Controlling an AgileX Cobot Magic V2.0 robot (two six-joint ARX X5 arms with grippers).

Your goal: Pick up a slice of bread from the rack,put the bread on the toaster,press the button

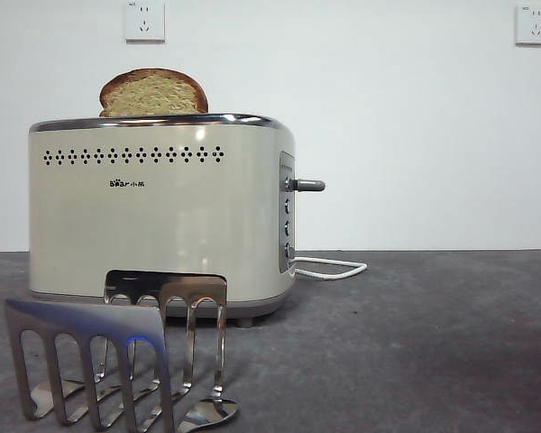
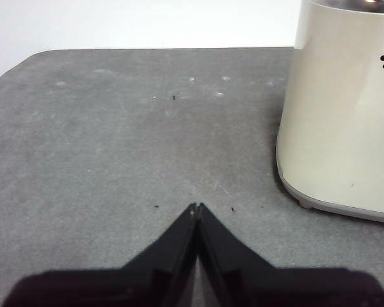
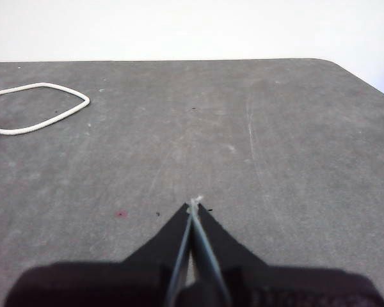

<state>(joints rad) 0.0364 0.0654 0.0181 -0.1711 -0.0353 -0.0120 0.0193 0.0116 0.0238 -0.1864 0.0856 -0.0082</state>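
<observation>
Grey tabletop (image 1: 433, 343): our slice of bread (image 1: 153, 93) already stands in the toaster (image 1: 162, 216). Its lever knob (image 1: 308, 185) points sideways toward the cord (image 3: 38, 107); our right gripper (image 3: 193, 206), jaws closed and empty, looks nearer than the closed, empty left gripper (image 2: 196, 208).

Glossy cream toaster (image 1: 162, 216), chrome rim; shiny steel rack (image 1: 117, 361); matt grey table (image 1: 415, 343).

A white cord (image 1: 332, 268) loops on the grey table (image 1: 415, 343) below 2 wall sockets (image 1: 144, 20).
</observation>
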